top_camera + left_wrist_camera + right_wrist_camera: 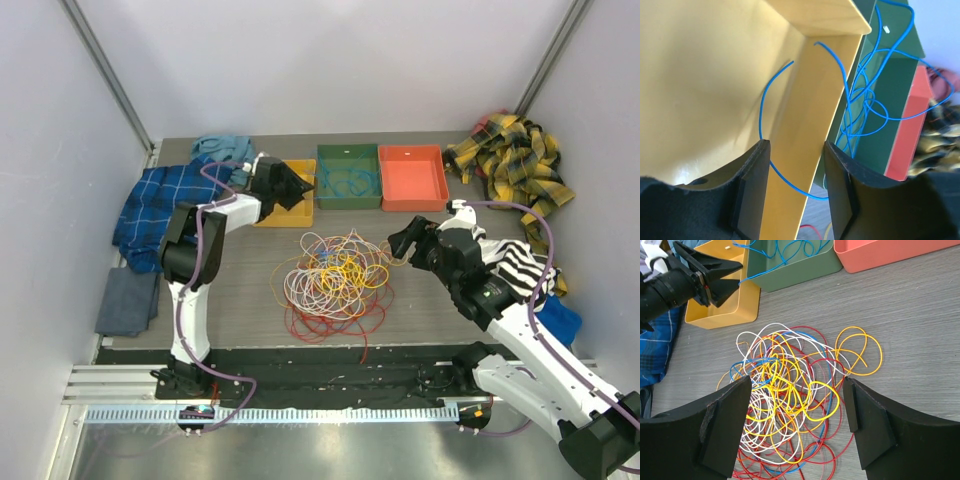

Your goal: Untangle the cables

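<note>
A blue cable (762,117) is straddled (not pinched) by the spread left tool (796,147). The right tool (797,382) is likewise parted, empty.

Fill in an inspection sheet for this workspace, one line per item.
Surface: grey wood-grain table.
Job's things: tangled cable pile at centre, red, orange, yellow, white, blue; blue cables in the green tray, one trailing over the yellow tray.
Clutter: orange tray; blue plaid cloth, yellow plaid cloth, striped cloth, grey cloth at the edges.
Grippers: left gripper open, over the yellow tray's wall; right gripper open above the pile.
Cables: purple hoses along both arms.
Surroundings: white walls; metal rail at near edge.
</note>
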